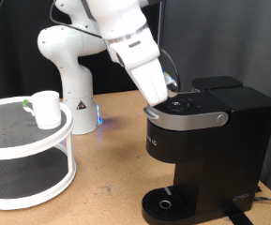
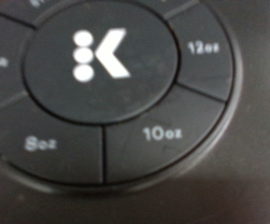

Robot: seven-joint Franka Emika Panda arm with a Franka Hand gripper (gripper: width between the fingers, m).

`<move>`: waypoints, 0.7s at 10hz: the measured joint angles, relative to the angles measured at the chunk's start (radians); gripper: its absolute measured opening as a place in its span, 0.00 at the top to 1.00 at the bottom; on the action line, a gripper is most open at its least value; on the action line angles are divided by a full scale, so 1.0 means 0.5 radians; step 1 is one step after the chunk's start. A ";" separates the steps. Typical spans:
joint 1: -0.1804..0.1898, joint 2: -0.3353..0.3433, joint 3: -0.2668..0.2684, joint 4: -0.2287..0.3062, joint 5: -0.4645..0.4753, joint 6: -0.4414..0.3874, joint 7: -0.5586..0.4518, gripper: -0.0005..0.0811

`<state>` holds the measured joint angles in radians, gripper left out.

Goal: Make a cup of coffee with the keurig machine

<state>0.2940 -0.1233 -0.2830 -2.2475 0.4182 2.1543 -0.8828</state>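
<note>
The keurig machine (image 1: pixel 205 141) is a black box at the exterior view's right, with a silver-grey lid handle (image 1: pixel 187 119) and a round drip tray (image 1: pixel 165 202) at its base. The arm's hand is at the front edge of the machine's lid, by the handle, so the gripper's fingers are hidden there. The wrist view is filled by the round button panel: a centre button with a white K logo (image 2: pixel 97 54), and "8oz" (image 2: pixel 41 145), "10oz" (image 2: pixel 163 133) and "12oz" (image 2: pixel 202 49) segments. No fingers show in it. The cup (image 1: pixel 47 109), a small white mug, stands on a round shelf at the exterior view's left.
The white two-tier round shelf (image 1: pixel 27 150) stands at the exterior view's left on the wooden table (image 1: pixel 107 187). The robot's white base (image 1: pixel 74 94) with a blue light stands behind it. A dark curtain closes off the back.
</note>
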 joint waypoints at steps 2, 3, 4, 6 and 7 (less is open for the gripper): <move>-0.001 0.019 0.002 0.003 0.002 0.024 0.000 0.99; -0.001 0.019 0.002 0.003 0.006 0.024 0.000 0.99; -0.001 0.019 0.001 0.003 0.010 0.024 0.000 0.99; -0.001 0.019 -0.004 0.003 0.082 0.036 -0.025 0.99; 0.001 0.019 -0.004 0.001 0.188 0.071 -0.085 0.99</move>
<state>0.2945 -0.1138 -0.2852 -2.2471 0.5122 2.1899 -0.9251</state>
